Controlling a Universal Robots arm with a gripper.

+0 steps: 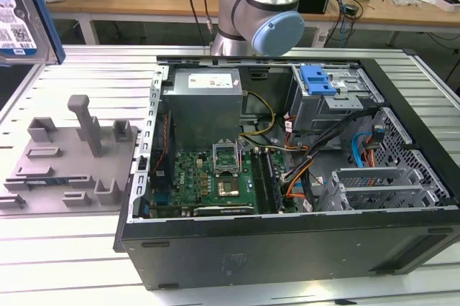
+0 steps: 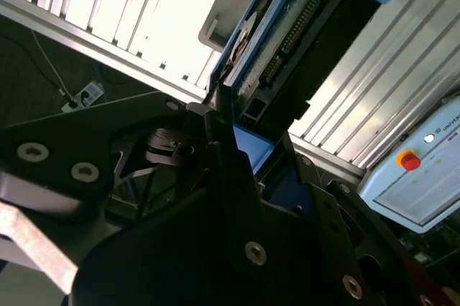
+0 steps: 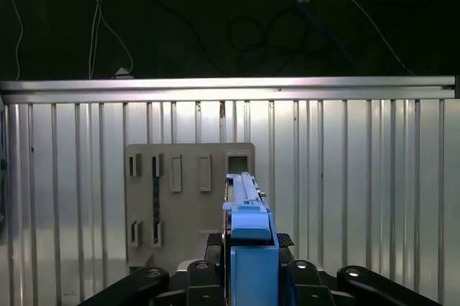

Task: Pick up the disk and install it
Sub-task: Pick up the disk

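The disk [image 1: 20,22] hangs in the air at the exterior view's far left, its silver face and white-and-blue label edged by a blue carrier. In the first wrist view the disk [image 3: 249,230] stands edge-on between the dark fingers of my gripper [image 3: 249,277], which is shut on it. Straight below it lies the grey fixture plate [image 3: 188,191]. In the second wrist view the disk [image 2: 287,40] juts out from the gripper [image 2: 241,151], showing its connector edge and blue frame.
The grey fixture plate [image 1: 65,159] with its upright posts sits on the ribbed metal table [image 1: 93,69]. To its right stands the open computer case [image 1: 287,169], with a drive cage and blue latch [image 1: 320,80] at the back. A teach pendant [image 2: 417,169] lies nearby.
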